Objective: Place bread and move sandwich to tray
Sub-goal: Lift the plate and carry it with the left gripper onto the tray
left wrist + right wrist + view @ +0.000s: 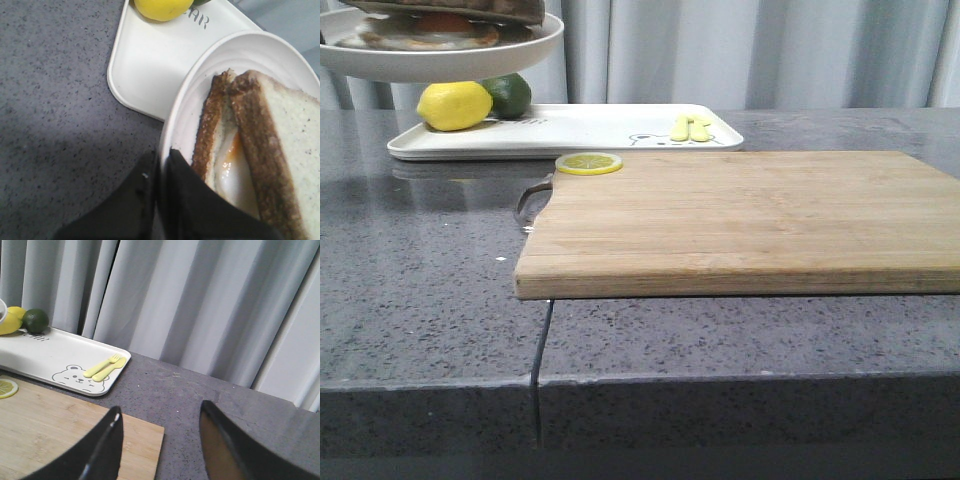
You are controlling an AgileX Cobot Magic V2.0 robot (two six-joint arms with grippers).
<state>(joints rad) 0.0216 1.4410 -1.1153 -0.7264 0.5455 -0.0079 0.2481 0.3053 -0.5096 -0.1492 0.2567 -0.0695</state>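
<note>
The round white plate (pixel 450 58) hangs in the air at the upper left, above the near left end of the white tray (pixel 590 128). My left gripper (pixel 160 156) is shut on the plate's rim (pixel 197 80). On the plate lies the sandwich (pixel 225 165), a brown-crusted slice with fried egg, and the thick speckled bread (pixel 295 135) rests on top of it. The tray (pixel 150 65) shows below the plate. My right gripper (pixel 160 420) is open and holds nothing, well short of the far right corner of the wooden cutting board (pixel 50 425).
On the tray sit a lemon (pixel 454 104) and a lime (pixel 508 94) at the left end, and a yellow fork and spoon (pixel 690 128) at the right. A lemon slice (pixel 588 163) lies on the cutting board (pixel 740 220). Grey curtains hang behind.
</note>
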